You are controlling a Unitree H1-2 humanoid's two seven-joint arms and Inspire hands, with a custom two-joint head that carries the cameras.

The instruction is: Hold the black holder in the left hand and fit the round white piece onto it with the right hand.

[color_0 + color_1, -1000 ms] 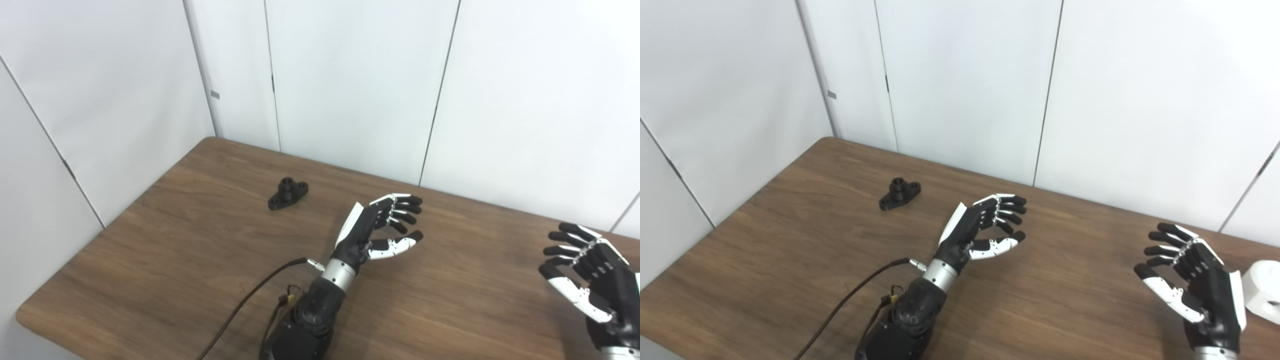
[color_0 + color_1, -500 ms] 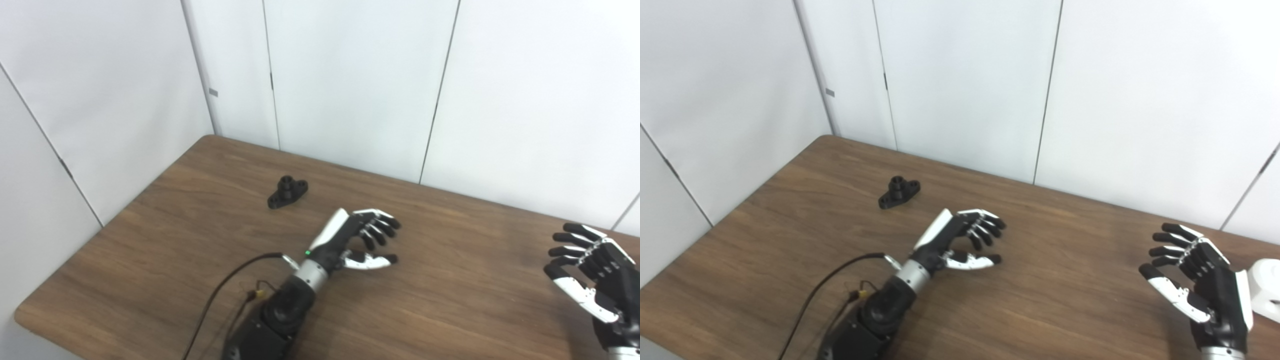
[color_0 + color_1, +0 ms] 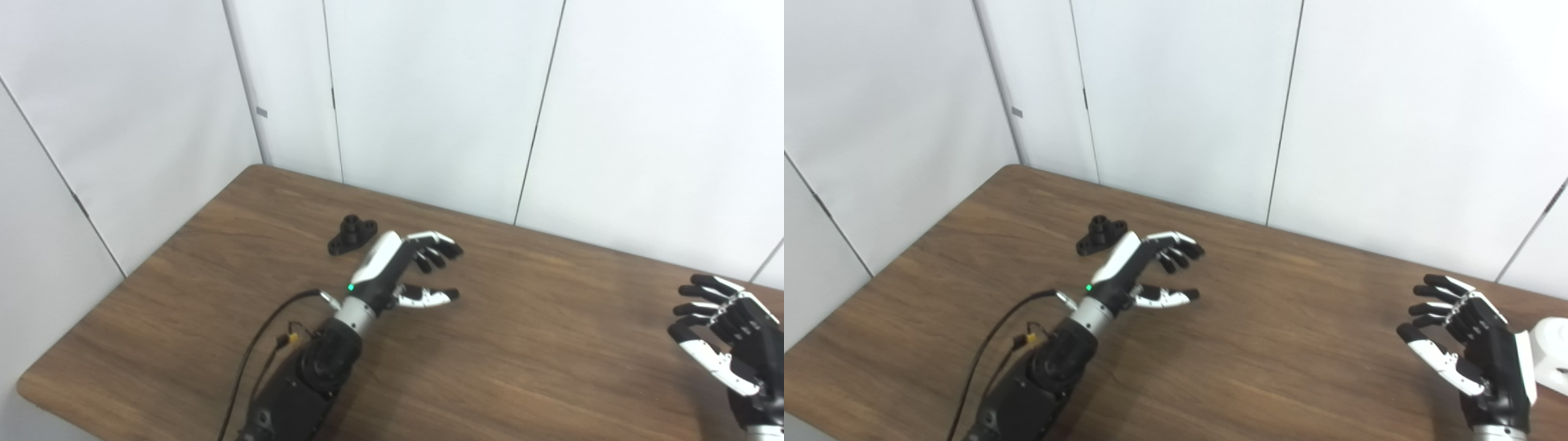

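The black holder (image 3: 352, 234) lies on the brown table (image 3: 527, 343), towards its far left. My left hand (image 3: 404, 269) hovers just right of the holder, open, fingers curled loosely and pointing right, holding nothing. At the right edge my right hand (image 3: 1470, 343) is raised with fingers spread, open and empty. The round white piece (image 3: 1551, 354) rests on the table just behind the right hand, at the frame's right edge; only the right eye view shows it.
White wall panels (image 3: 429, 98) stand close behind the table's far edge and along its left side. A black cable (image 3: 269, 343) runs from my left wrist down to the forearm.
My left hand has moved left and back across the table, ending right beside the black holder. The right hand has barely shifted. The holder and white piece stay put.
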